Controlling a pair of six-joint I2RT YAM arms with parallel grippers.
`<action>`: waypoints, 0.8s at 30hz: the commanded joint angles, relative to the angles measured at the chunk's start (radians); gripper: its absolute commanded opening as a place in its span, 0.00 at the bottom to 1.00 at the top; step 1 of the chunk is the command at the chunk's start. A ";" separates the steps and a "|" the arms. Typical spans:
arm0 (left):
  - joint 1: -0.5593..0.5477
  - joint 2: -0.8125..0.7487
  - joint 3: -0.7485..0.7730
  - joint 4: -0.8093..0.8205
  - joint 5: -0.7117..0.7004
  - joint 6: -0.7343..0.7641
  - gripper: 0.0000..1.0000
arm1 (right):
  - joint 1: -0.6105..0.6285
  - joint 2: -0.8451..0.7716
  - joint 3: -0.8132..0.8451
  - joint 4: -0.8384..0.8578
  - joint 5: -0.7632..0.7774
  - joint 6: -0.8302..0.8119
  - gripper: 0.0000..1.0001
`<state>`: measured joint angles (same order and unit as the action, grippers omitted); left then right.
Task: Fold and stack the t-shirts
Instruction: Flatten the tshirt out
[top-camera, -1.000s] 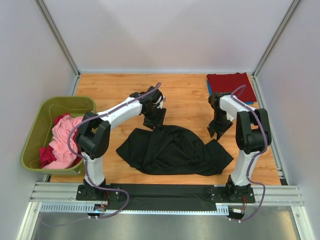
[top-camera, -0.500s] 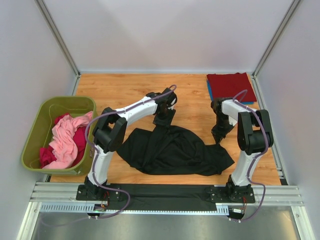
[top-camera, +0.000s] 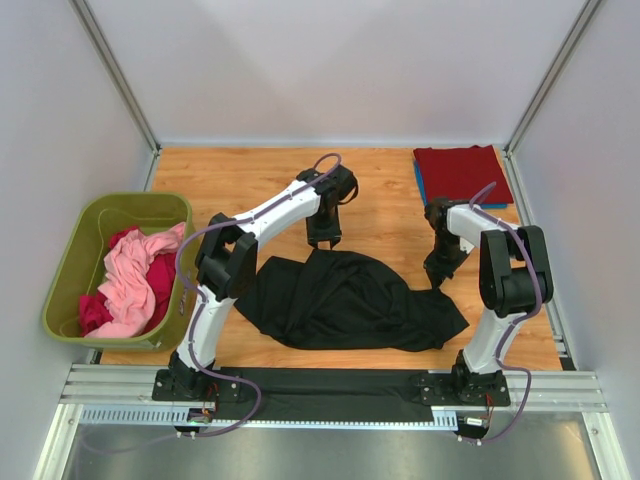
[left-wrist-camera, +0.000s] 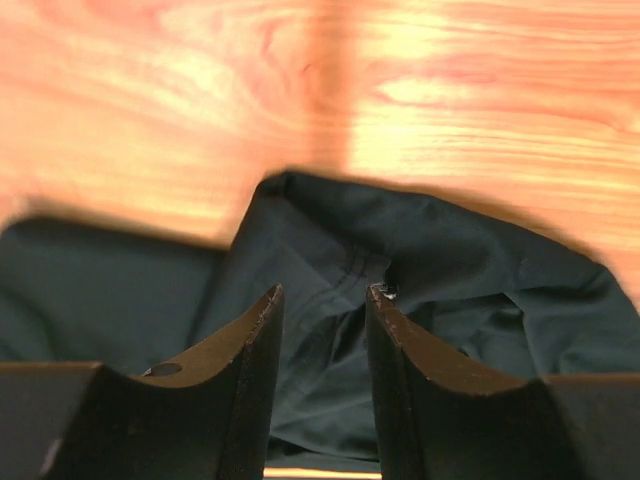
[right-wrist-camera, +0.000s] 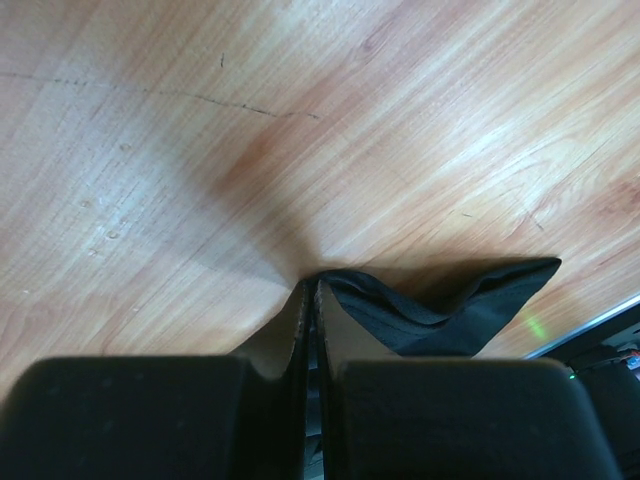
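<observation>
A black t-shirt (top-camera: 345, 300) lies crumpled on the wooden table in front of the arms. My left gripper (top-camera: 322, 240) is open and hovers just over the shirt's far edge. In the left wrist view the jaws (left-wrist-camera: 325, 295) stand apart over the dark cloth (left-wrist-camera: 450, 270) near its collar. My right gripper (top-camera: 437, 283) is shut on the shirt's right edge. In the right wrist view the jaws (right-wrist-camera: 312, 285) pinch a fold of black cloth (right-wrist-camera: 450, 310) down at the table.
A folded dark red t-shirt (top-camera: 460, 172) lies on a blue one (top-camera: 420, 186) at the far right corner. An olive-green bin (top-camera: 70, 260) at the left holds pink (top-camera: 130, 280) and magenta (top-camera: 160, 275) shirts. Metal rails run along the near edge.
My left gripper has swung right along the shirt's far edge and turned more upright. My right gripper has moved down and nearer onto the shirt's right edge.
</observation>
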<state>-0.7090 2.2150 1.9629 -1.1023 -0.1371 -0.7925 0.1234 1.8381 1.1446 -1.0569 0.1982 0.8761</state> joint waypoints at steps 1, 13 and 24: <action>0.002 -0.052 0.030 -0.074 0.002 -0.210 0.45 | -0.002 0.015 -0.036 0.107 0.000 -0.008 0.00; 0.000 -0.026 -0.042 -0.079 -0.019 -0.448 0.45 | -0.001 0.007 -0.052 0.146 -0.028 -0.043 0.00; 0.006 0.018 -0.010 -0.053 0.004 -0.476 0.45 | 0.001 0.001 -0.049 0.163 -0.054 -0.058 0.00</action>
<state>-0.7059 2.2162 1.9190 -1.1610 -0.1402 -1.2335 0.1215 1.8183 1.1240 -1.0233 0.1757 0.8062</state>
